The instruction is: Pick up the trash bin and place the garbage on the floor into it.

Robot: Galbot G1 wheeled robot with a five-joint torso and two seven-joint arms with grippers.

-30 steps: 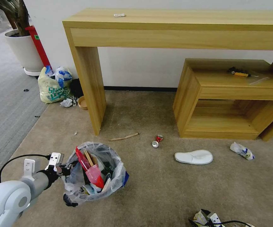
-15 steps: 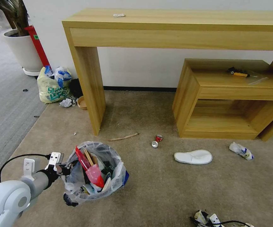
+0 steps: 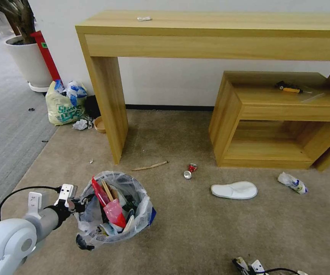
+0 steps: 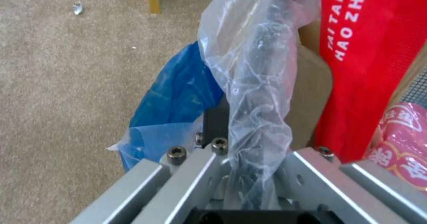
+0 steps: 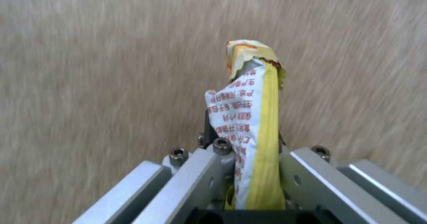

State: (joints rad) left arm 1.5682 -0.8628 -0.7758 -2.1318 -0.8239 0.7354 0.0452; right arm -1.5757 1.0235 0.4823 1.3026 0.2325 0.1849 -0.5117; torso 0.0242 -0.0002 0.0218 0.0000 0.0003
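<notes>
- Head view first: my left gripper (image 3: pixel 74 205) sits at the near left, clamped on the left rim of the trash bin (image 3: pixel 113 208), which I read as held there rather than free-standing, though I cannot tell whether its base touches the floor (image 3: pixel 195 229).
- Left wrist view confirms that grip: the fingers are closed on a bunched fold of the bin's clear liner (image 4: pixel 253 93), with a red wrapper (image 4: pixel 365 63) and a blue patch (image 4: pixel 178 93) just beside it.
- My right gripper (image 5: pixel 249 140) is pinched shut on a yellow-and-white printed wrapper (image 5: pixel 249 124), hanging over bare carpet; in the head view it sits at the near right edge (image 3: pixel 248 266), well apart from the bin.
- I judge the step in hand to be moving this wrapper forward, clear of the bin, which is already stuffed high with litter.
- Next move, as I see it: bring the right gripper leftward over the bin's mouth, then part the fingers above a gap in the pile so the wrapper does not slide off.
- Left on the floor farther off: a white slipper (image 3: pixel 234 190), a crushed can (image 3: pixel 190 170), a crumpled packet (image 3: pixel 292 182) at right, and a wooden stick (image 3: pixel 149 166).
</notes>
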